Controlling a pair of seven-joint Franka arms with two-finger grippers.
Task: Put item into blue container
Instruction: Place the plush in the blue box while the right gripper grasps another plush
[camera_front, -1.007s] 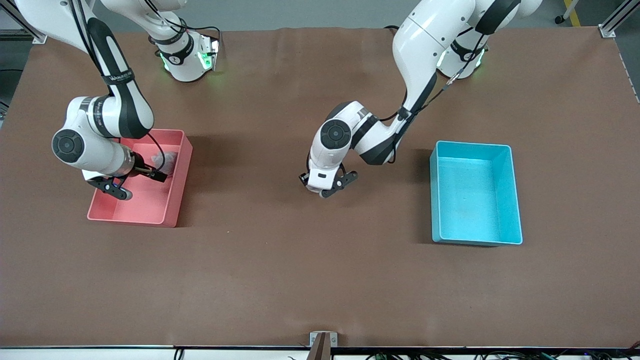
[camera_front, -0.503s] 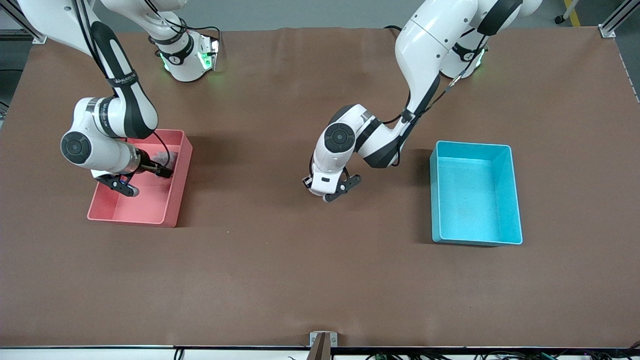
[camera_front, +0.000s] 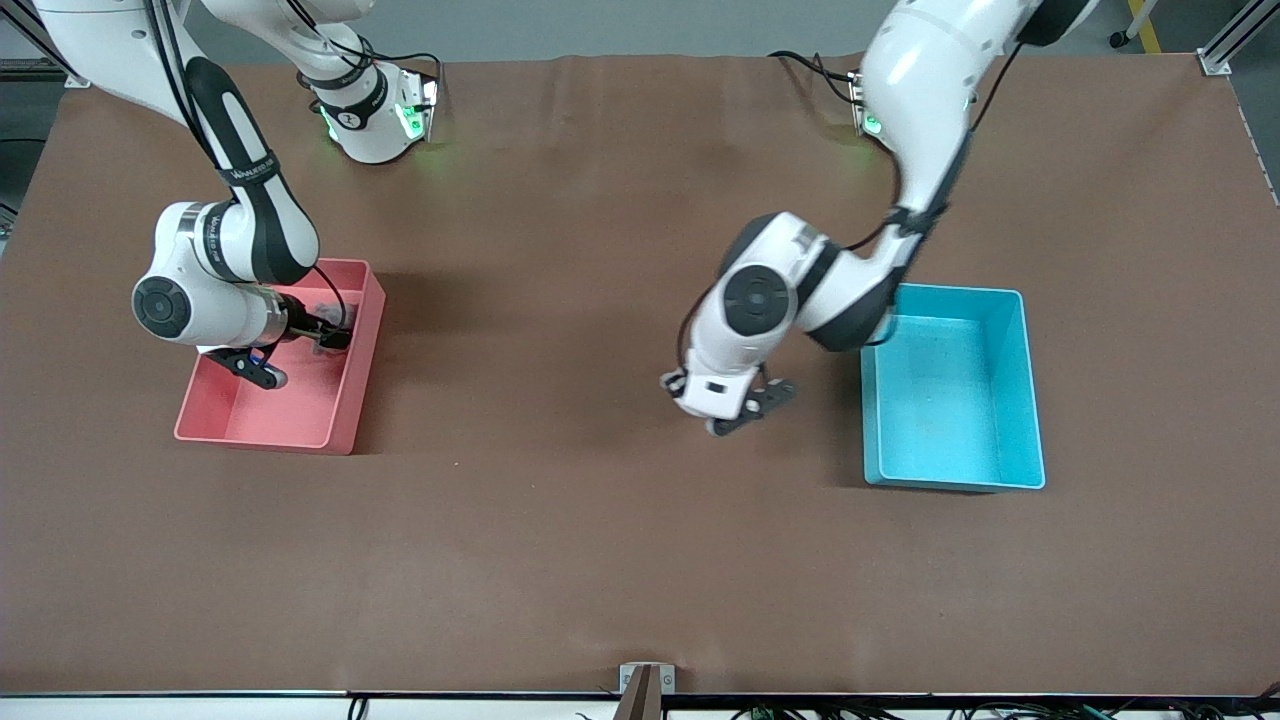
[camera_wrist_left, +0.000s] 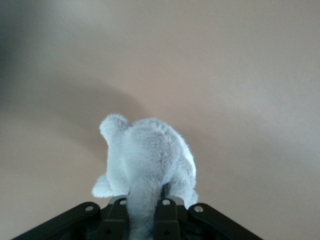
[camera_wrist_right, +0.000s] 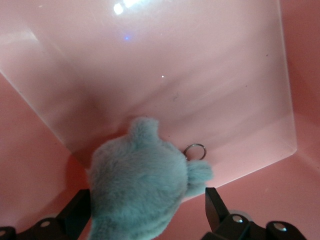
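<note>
The light-blue container (camera_front: 1030, 400) stands toward the left arm's end of the table, with nothing in it. My left gripper (camera_front: 745, 410) hangs over the bare table just beside that container's wall, shut on a small pale grey plush toy (camera_wrist_left: 147, 155). My left gripper (camera_wrist_left: 142, 206) pinches the toy's rear; in the front view the hand hides it. My right gripper (camera_front: 300, 358) is down inside the pink bin (camera_front: 335, 425), open. Its fingers (camera_wrist_right: 214, 202) straddle a second plush toy (camera_wrist_right: 140, 185), bluish grey with a metal key ring (camera_wrist_right: 194, 151).
Brown table cover (camera_front: 560, 540) runs wide and flat between the two bins and toward the front camera. Both arm bases stand along the table's edge farthest from that camera.
My left arm has swung from mid-table toward the blue container, carrying the grey plush. My right gripper has shifted slightly inside the pink bin, closer to the second plush.
</note>
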